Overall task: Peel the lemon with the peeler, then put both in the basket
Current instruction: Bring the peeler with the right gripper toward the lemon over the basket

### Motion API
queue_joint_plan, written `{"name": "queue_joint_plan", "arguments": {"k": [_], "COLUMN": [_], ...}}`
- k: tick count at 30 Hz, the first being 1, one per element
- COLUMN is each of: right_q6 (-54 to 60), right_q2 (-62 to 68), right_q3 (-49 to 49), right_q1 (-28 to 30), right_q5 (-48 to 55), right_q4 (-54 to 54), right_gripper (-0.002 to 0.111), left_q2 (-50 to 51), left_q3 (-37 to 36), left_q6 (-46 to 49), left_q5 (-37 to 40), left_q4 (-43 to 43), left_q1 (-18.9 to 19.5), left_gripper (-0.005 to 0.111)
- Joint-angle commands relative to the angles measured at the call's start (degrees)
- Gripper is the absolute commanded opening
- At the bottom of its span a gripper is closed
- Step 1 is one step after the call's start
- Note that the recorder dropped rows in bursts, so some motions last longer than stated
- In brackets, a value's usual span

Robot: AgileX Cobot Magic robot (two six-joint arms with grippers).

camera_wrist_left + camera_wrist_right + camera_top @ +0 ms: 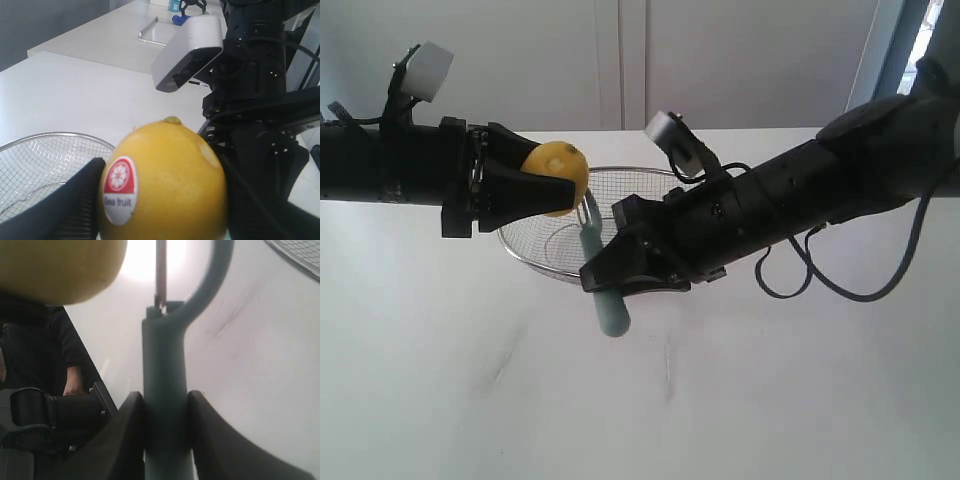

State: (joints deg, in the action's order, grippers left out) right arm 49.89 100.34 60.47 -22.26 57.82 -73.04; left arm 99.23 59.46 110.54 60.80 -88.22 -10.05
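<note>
The yellow lemon (560, 175) is held in the air over the near-left rim of the wire basket (642, 178), with my left gripper (552, 182) shut on it. In the left wrist view the lemon (170, 175) fills the space between the black fingers (75, 205) and carries a red-and-white sticker (120, 192). My right gripper (612, 272) is shut on the teal handle of the peeler (611, 312). The peeler's head points up toward the lemon. The right wrist view shows the peeler (165, 365) clamped between both fingers (127, 427), just below the lemon (60, 270).
The mesh basket (45, 150) rests on the white table behind and below both grippers. The right arm's white wrist camera (187, 50) is close beside the lemon. A black cable (840, 290) hangs under the right arm.
</note>
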Motion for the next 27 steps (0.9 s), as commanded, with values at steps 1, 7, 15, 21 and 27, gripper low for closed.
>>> {"name": "queue_joint_plan", "arguments": {"k": [1, 7, 15, 21, 27], "right_q6": [0.97, 0.97, -0.28, -0.67, -1.04], "right_q2": [-0.36, -0.85, -2.44, -3.69, -6.18], "right_q3": [0.08, 0.08, 0.08, 0.08, 0.08], "right_q1": [-0.12, 0.10, 0.71, 2.04, 3.48], "right_q5": [1.31, 0.94, -1.62, -2.06, -1.69], "right_q4": [-1.00, -2.14, -2.14, -2.14, -2.14], "right_gripper": [0.000, 0.000, 0.000, 0.000, 0.000], "left_q2": [-0.34, -0.34, -0.34, -0.34, -0.34], "left_q3": [-0.15, -0.15, -0.15, -0.15, -0.15], "left_q6": [0.49, 0.49, 0.48, 0.48, 0.48], "left_q5": [1.98, 1.98, 1.98, 1.98, 1.98], "left_q4": [-1.67, -1.67, -1.33, -1.33, -1.33], "left_q1": [-0.40, -0.40, -0.40, -0.40, -0.40], "left_gripper": [0.000, 0.000, 0.000, 0.000, 0.000]}}
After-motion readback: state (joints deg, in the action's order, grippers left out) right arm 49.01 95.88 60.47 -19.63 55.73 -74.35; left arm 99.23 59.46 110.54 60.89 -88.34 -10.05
